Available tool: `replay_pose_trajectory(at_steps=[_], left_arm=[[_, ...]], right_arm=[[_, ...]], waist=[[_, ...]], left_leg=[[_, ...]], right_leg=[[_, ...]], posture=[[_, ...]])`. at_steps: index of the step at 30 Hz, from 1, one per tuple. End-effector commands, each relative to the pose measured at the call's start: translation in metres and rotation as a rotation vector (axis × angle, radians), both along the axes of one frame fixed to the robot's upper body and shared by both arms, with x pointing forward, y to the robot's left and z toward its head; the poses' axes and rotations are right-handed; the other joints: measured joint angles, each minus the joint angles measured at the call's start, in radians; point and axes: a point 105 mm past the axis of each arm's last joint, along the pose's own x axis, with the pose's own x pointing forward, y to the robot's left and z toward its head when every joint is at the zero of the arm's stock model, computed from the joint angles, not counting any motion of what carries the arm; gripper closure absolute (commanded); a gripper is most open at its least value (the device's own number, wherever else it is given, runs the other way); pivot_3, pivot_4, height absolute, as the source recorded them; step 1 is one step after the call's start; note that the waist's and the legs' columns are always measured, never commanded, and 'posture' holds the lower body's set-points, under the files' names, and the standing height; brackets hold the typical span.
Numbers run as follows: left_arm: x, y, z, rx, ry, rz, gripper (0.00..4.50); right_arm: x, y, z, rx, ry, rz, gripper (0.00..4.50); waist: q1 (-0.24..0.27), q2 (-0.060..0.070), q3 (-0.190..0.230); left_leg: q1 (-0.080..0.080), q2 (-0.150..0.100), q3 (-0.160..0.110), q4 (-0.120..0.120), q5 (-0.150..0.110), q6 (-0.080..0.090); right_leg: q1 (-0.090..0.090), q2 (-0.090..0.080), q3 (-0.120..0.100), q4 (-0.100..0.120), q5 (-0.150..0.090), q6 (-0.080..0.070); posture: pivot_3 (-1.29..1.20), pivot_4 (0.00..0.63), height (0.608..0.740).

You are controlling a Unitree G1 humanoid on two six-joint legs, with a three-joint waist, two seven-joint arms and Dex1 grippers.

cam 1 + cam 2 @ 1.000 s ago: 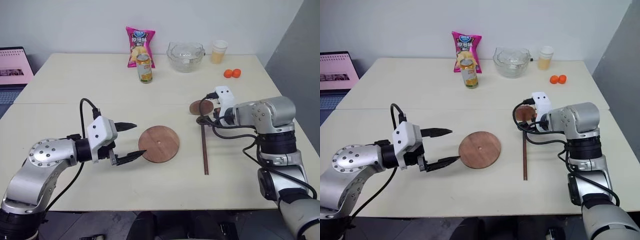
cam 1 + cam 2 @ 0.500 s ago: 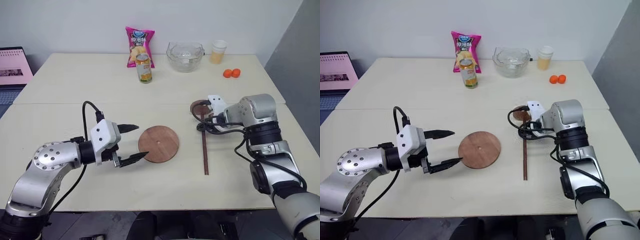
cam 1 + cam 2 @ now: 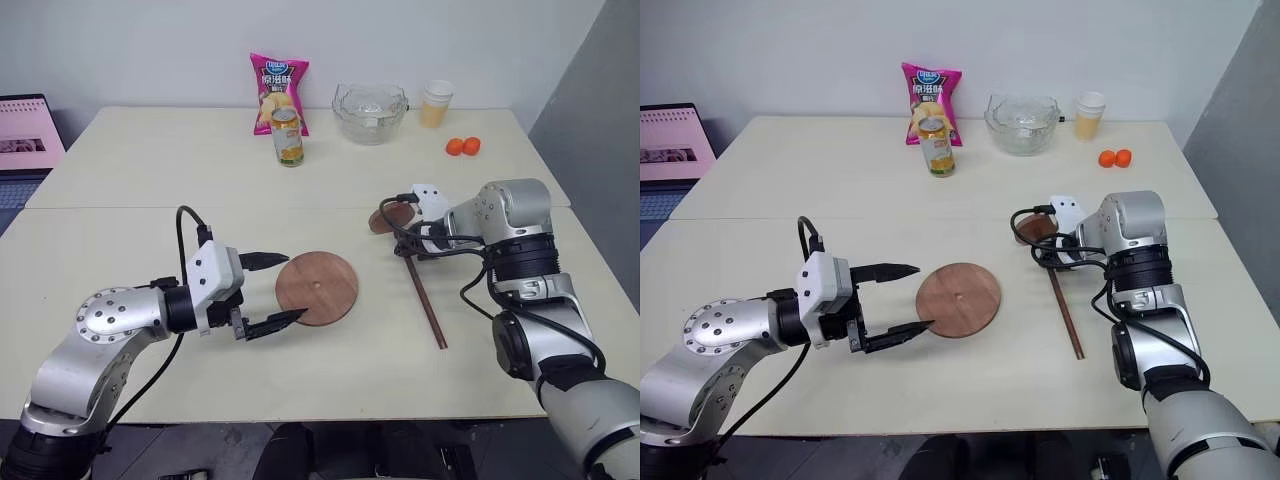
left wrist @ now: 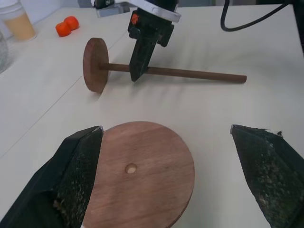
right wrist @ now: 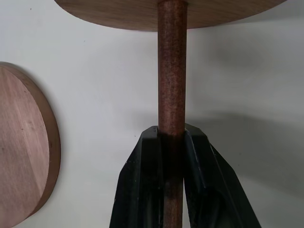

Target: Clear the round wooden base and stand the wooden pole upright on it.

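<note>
Head views, pole: we see the slim dark brown wooden pole (image 3: 426, 303) lying on the pale table (image 3: 150, 170), its thick round end disc (image 3: 395, 216) toward the far side, well right of the thin flat reddish-brown round wooden base (image 3: 317, 288).
Head views, base: it lies bare, small centre hole showing, nothing on it.
Head views, containers: the clear glass bowl (image 3: 371, 111) looks empty, though we cannot be sure; the pale cup (image 3: 436, 103) holds something yellowish; a yellow can (image 3: 288, 136) and a pink snack bag (image 3: 278, 90) stand near them.
Left wrist view, tool: the left gripper (image 4: 166, 175) is spread wide, its fingers either side of the base's near edge, holding nothing.
Left wrist view, risk: we judge those fingers could nudge the base aside.
Right wrist view, tool: the right gripper (image 5: 172, 137) pinches the pole just below the end disc.
Right wrist view, risk: we think so narrow a pinch near one end may let the long rod swing or slip when lifted, and it could tip off the base.
</note>
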Motion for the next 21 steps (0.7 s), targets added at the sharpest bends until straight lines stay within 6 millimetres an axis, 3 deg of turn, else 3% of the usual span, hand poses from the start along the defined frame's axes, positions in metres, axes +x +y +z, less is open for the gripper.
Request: replay_pose_trajectory(at_steps=[1, 3, 6, 9, 12, 18, 21], left_arm=[[-0.004, -0.002, 0.012, -0.009, -0.052, -0.023, 0.0], [-0.001, 0.0, 0.013, -0.012, -0.051, -0.002, 0.0], [0.004, 0.017, 0.017, -0.041, -0.056, 0.088, 0.0], [0.002, 0.031, 0.014, -0.027, -0.044, 0.134, 0.0], [-0.004, 0.048, 0.01, -0.035, -0.026, 0.186, 0.0], [-0.015, 0.06, 0.009, -0.057, -0.017, 0.216, 0.0], [-0.017, 0.066, 0.008, -0.066, -0.02, 0.229, 0.0]], right_arm=[[0.003, 0.003, 0.022, 0.03, -0.057, -0.001, 4.28], [0.004, 0.004, 0.03, 0.055, -0.08, 0.0, 4.28], [0.001, 0.03, 0.086, 0.172, -0.372, 0.169, 4.28], [-0.015, 0.048, 0.117, 0.254, -0.557, 0.306, 4.28], [-0.046, 0.071, 0.148, 0.488, -0.803, 0.499, 4.28], [-0.089, 0.101, 0.15, 0.536, -1.167, 0.758, 4.28], [-0.098, 0.115, 0.15, 0.589, -1.297, 0.8, 4.28]], waist=[[0.0, 0.0, 0.0], [0.0, 0.0, 0.0], [-0.003, 0.001, 0.001], [-0.011, 0.001, 0.001], [-0.018, -0.001, -0.001], [-0.016, 0.0, 0.0], [-0.017, 0.0, 0.0]], left_leg=[[0.0, 0.0, 0.0, 0.0, 0.0, 0.0], [0.0, 0.0, 0.0, 0.0, 0.0, 0.0], [-0.001, 0.0, 0.0, 0.0, 0.0, 0.0], [-0.004, 0.0, 0.0, 0.0, 0.0, 0.0], [-0.003, 0.001, -0.001, -0.001, 0.0, 0.0], [-0.002, 0.001, -0.001, -0.001, 0.0, 0.0], [-0.002, 0.001, -0.001, -0.001, 0.0, 0.0]], right_leg=[[0.0, 0.0, 0.0, 0.0, 0.0, 0.0], [0.0, 0.0, 0.0, 0.0, 0.0, 0.0], [-0.001, 0.0, 0.0, 0.0, 0.0, 0.0], [-0.004, 0.001, 0.0, 0.0, 0.0, 0.0], [-0.004, 0.001, 0.0, 0.0, 0.0, 0.0], [-0.004, 0.001, 0.001, 0.0, 0.0, 0.001], [-0.004, 0.001, 0.001, 0.0, 0.0, 0.001]], posture=[[0.0, 0.15, 0.74], [0.0, 0.15, 0.74], [0.0, 0.15, 0.74], [0.0, 0.15, 0.74], [0.0, 0.15, 0.74], [0.0, 0.15, 0.74], [0.0, 0.15, 0.74]])
